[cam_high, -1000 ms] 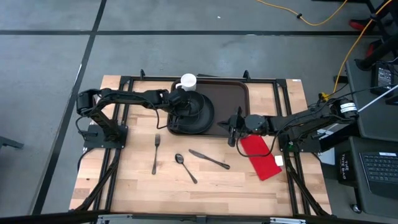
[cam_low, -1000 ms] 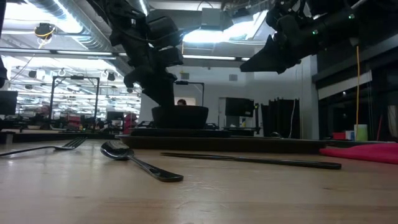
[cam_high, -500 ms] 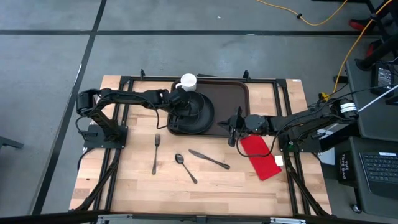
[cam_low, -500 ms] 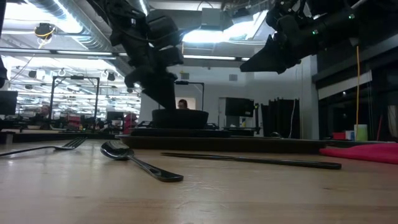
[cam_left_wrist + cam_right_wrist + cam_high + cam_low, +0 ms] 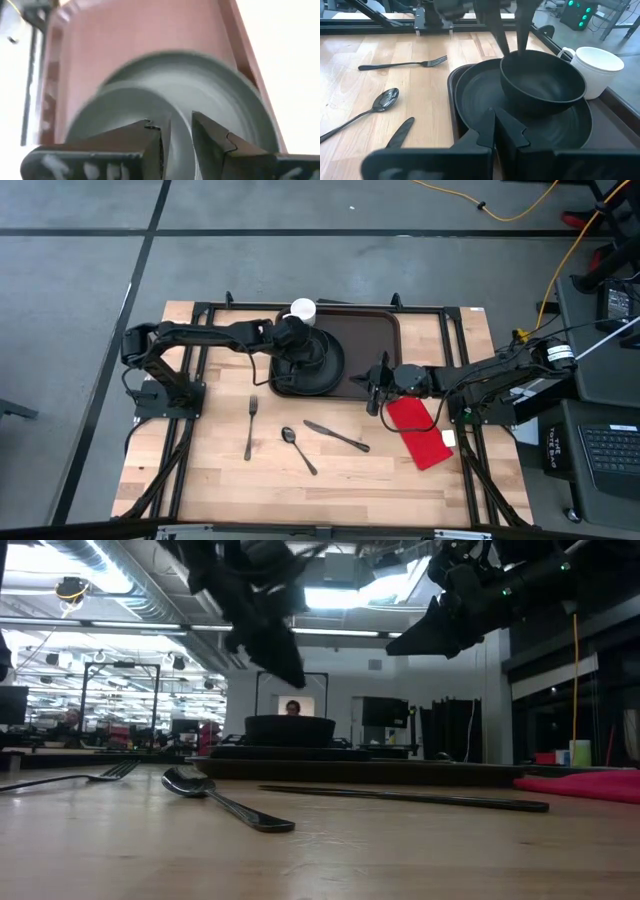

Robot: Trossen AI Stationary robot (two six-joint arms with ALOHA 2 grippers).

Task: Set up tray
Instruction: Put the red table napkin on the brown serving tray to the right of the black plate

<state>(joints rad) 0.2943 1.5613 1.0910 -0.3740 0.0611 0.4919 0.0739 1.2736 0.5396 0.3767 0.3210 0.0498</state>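
- High view, largest first: wooden surface (image 5: 210, 480) carrying everything, with both arms reaching in from the sides.
- Dark brown tray (image 5: 370, 335) lying at the far middle of the surface, rim raised, right half bare.
- Round black plate (image 5: 322, 368) sitting on the tray's left half, with a black bowl (image 5: 542, 82) resting on the plate.
- White mug (image 5: 302, 310) standing in the tray's far left corner, just beside the bowl.
- Red napkin (image 5: 420, 432) lying on the surface off the tray's near right corner, under the right arm.
- Knife (image 5: 337, 436), spoon (image 5: 298, 448) and fork (image 5: 249, 427) lying on the surface nearer than the tray, apart from each other.
- Left gripper (image 5: 292, 333) poised above the bowl's rim over the tray's left part, fingers (image 5: 155, 137) narrowly parted, gripping nothing, lifted clear of the bowl in the low view.
- Right gripper (image 5: 374, 387) hanging at the tray's near edge, pointed across the plate, fingers (image 5: 512, 127) pressed together on nothing.
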